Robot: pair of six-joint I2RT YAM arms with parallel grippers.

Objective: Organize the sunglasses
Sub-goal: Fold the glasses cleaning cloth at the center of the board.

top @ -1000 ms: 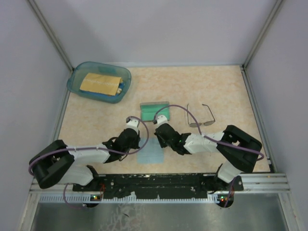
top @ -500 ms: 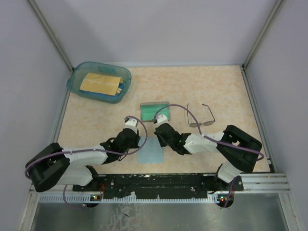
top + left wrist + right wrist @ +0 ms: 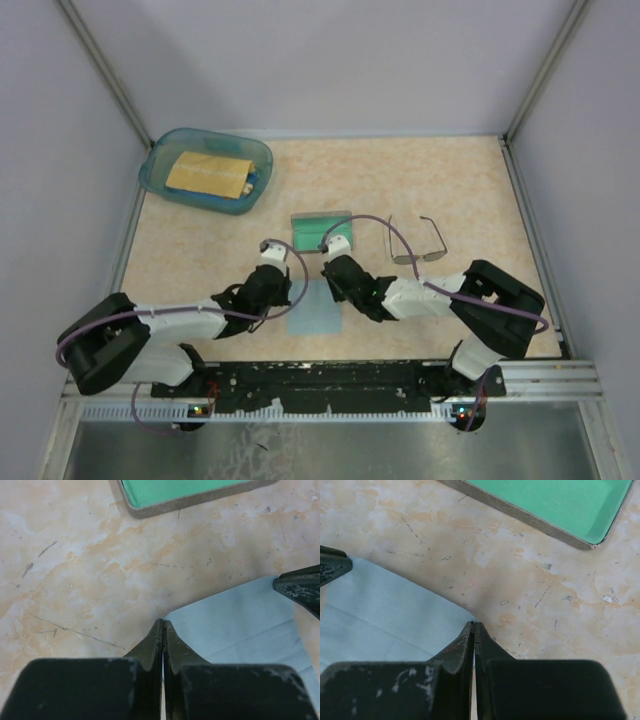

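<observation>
The left gripper [image 3: 162, 630] and right gripper [image 3: 474, 630] are each pinching a far corner of the blue cloth [image 3: 240, 625], barely shifting it since a second ago, while beyond, the open case [image 3: 322, 230] is waiting and the sunglasses [image 3: 420, 245] are still lying untouched right of it.

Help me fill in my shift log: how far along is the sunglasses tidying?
Done: the grey oblong case with teal lining lies open. In hand: the left pincer and right pincer are each shut on a far corner of the light blue square cloth. Left: the thin dark wire-framed sunglasses lie untouched on the table right of the case, not yet in it.
</observation>
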